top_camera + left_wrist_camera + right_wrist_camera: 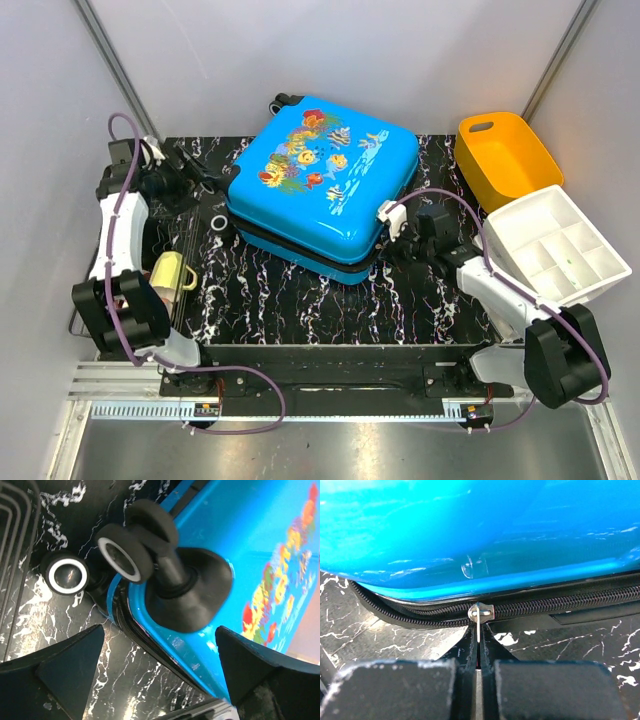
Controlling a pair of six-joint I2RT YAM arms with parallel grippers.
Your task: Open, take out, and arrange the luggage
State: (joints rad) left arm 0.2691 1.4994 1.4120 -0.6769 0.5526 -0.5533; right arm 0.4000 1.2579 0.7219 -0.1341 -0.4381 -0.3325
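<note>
Slippage is the main risk: the right fingers (479,647) are pinched shut on the thin metal zip pull (478,629), a small tab that could slide out if tugged at an angle. Dragging is another. The left fingers (160,650) stand wide apart at the far-left part of the surface (300,310), just short of a wheel (120,552) and gripping nothing, so a hard pull could skid the whole case instead of running the zip. The slider may also bind where the zip band bends round a corner. The luggage (320,185) lies closed and flat at the far middle of the surface, fish print up. Its long axis seems to run across the surface, slightly skewed, with the wheel end toward the left side.
</note>
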